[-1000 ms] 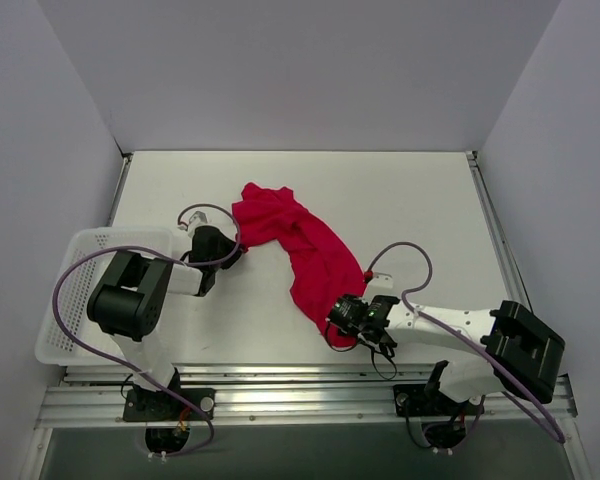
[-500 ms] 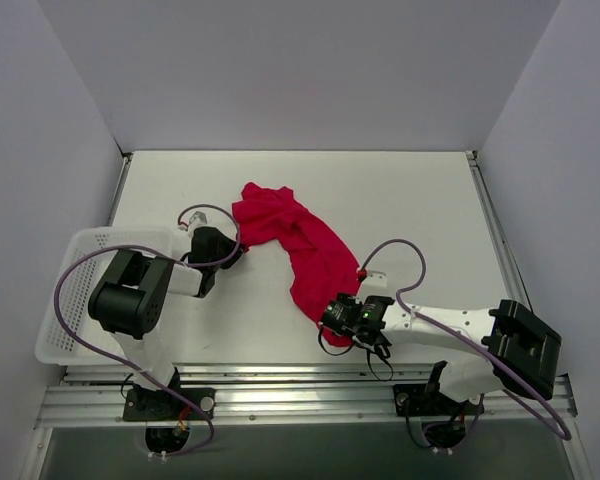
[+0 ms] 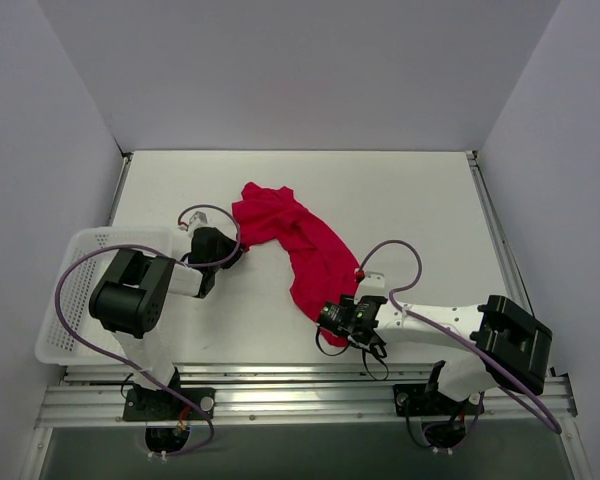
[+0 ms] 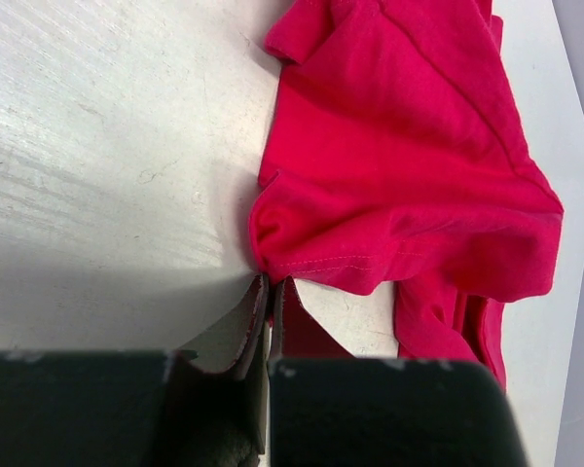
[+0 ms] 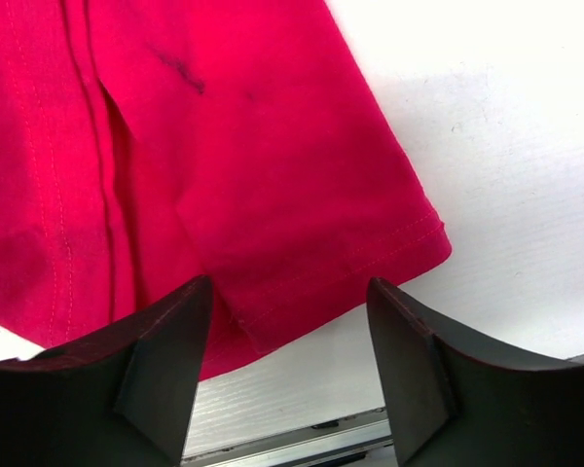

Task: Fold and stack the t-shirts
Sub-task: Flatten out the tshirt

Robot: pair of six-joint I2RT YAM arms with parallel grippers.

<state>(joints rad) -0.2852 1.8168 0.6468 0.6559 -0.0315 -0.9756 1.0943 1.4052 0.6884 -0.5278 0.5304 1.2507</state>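
One bright red t-shirt (image 3: 300, 245) lies crumpled in a long strip across the middle of the white table (image 3: 420, 210). My left gripper (image 3: 239, 256) is at its left edge; in the left wrist view the jaws (image 4: 270, 284) are shut on a corner of the hem of the shirt (image 4: 399, 175). My right gripper (image 3: 328, 323) hovers over the shirt's near end. In the right wrist view it (image 5: 287, 292) is open and empty, with the hemmed corner of the shirt (image 5: 224, 146) between its fingers. The neck tag is hidden.
A white plastic mesh basket (image 3: 65, 300) stands at the near left beside the left arm. The metal rail (image 3: 300, 385) runs along the table's near edge, close under the right gripper. Grey walls close in the back and sides.
My right gripper has moved a little to the left, over the shirt's near hem. The left gripper and the shirt have not visibly moved.
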